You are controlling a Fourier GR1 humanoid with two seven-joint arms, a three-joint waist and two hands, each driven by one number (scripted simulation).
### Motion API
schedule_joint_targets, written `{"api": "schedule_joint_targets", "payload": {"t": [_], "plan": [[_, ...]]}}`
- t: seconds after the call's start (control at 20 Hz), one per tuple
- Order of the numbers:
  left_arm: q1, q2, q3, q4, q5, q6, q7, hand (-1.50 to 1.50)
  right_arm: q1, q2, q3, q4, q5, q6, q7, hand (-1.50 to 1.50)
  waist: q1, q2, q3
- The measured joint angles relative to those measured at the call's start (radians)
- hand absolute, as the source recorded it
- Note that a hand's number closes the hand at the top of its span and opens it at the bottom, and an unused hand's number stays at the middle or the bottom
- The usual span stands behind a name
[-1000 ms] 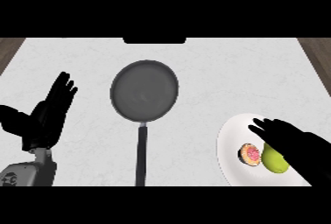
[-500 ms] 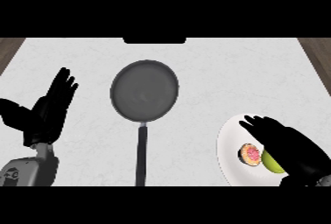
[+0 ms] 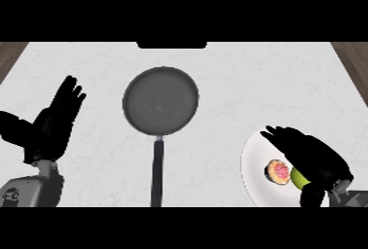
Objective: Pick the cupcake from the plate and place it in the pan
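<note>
A white plate (image 3: 253, 160) lies at the lower right of the counter. On it sits the cupcake (image 3: 277, 170), pink on top with a brown rim, and a green piece (image 3: 298, 178) shows just right of it. My right hand (image 3: 313, 155) hovers over the plate with its fingers spread and straight, covering the plate's right half and part of the green piece; it holds nothing. The dark pan (image 3: 160, 100) lies at the counter's centre, its long handle (image 3: 156, 170) running toward me. My left hand (image 3: 50, 124) rests open at the left, fingers up.
The counter's pale marbled top (image 3: 273, 82) stretches around the pan. Brown edges show at the far left (image 3: 9, 56) and far right (image 3: 354, 61) corners. A dark block (image 3: 172, 44) sits at the counter's back edge.
My right hand has shifted slightly to the left over the plate. The left hand has barely shifted. The pan and plate have stayed put.
</note>
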Motion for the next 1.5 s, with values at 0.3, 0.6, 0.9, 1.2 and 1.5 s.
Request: {"api": "schedule_joint_targets", "payload": {"t": [0.3,0.6,0.9,1.2,1.5], "plan": [[0.006,-0.016,-0.002,-0.001,-0.019,-0.003,-0.004,0.00,-0.005,0.056,-0.003,0.097,0.070,-0.065,-0.064,-1.50,0.000,0.000,0.000],[0.004,-0.014,0.017,0.018,-0.013,-0.029,-0.016,0.00,-0.031,0.116,-0.022,0.200,0.107,-0.099,-0.115,-1.50,0.000,0.000,0.000],[-0.019,-0.031,0.014,0.012,-0.026,-0.015,0.003,0.00,-0.038,0.149,-0.001,0.248,0.150,-0.126,-0.177,1.50,-0.001,0.000,0.000],[-0.016,-0.034,0.024,0.020,-0.029,-0.023,-0.005,0.00,-0.052,0.177,-0.012,0.298,0.183,-0.185,-0.254,1.50,-0.001,-0.001,-0.001],[-0.015,-0.033,0.027,0.018,-0.030,-0.034,-0.005,0.00,-0.062,0.277,0.006,0.309,0.213,-0.213,-0.196,1.50,0.005,-0.004,-0.006]]}}
